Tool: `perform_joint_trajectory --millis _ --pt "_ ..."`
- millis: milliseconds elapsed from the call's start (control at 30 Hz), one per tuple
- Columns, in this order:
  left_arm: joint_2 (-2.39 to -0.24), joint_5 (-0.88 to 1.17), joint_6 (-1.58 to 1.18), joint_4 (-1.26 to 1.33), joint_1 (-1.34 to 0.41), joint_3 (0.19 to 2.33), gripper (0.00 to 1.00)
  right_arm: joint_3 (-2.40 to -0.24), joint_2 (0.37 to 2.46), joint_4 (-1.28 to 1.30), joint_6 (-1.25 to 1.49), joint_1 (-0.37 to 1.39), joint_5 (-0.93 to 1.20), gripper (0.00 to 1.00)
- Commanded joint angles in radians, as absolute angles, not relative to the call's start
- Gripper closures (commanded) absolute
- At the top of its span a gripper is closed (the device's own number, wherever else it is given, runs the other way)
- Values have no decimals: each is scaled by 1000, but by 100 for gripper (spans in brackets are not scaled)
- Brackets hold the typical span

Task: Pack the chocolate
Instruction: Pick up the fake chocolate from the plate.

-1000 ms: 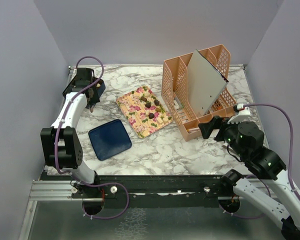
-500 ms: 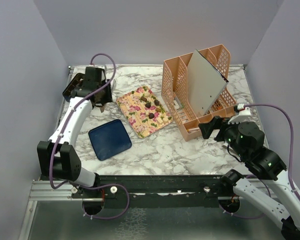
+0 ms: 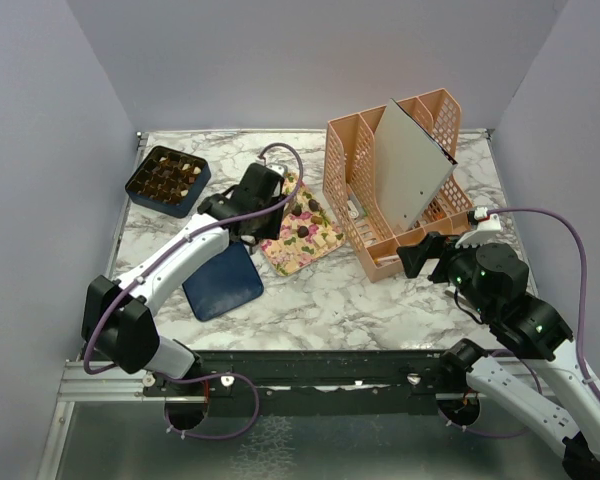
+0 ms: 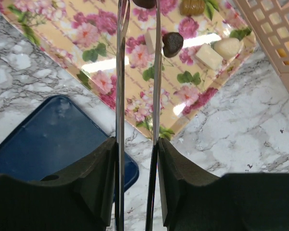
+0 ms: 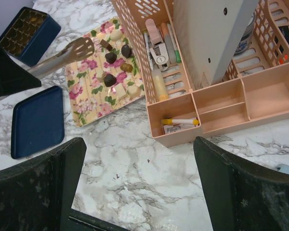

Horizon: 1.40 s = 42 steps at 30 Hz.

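Starting big: the left arm stretches over the blue lid [image 3: 220, 290] to the floral tray [image 3: 285, 258], so a low sweep could shove either one and scatter pieces. Left gripper [image 4: 136, 149] is clamped on metal tongs [image 4: 156, 72]. The blades are thin, so an off-centre squeeze could flick a piece off the tray. A weak pinch could drop one on the way to the gridded blue box [image 3: 160, 203], well apart at back left, some cells filled. Right gripper [image 5: 138, 144] is spread wide, empty, near the pink organiser [image 3: 350, 170]. Chocolate [image 5: 116, 67] lies loose on the tray's organiser-side half. Mostly dark rounded bits, a dark heart [image 4: 172, 42], cream squares [image 4: 208, 55], one tan piece [image 4: 192, 6]. Small, smooth, probably slippery.
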<state>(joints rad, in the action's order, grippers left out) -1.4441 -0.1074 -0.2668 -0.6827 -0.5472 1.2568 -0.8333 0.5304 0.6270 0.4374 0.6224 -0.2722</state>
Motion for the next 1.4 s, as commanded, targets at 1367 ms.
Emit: perform_joint_trajectory --millis 1367 --pt "-1552 -349 -333 -768 -756 1258 60 -831 524 626 449 624 -278 1"
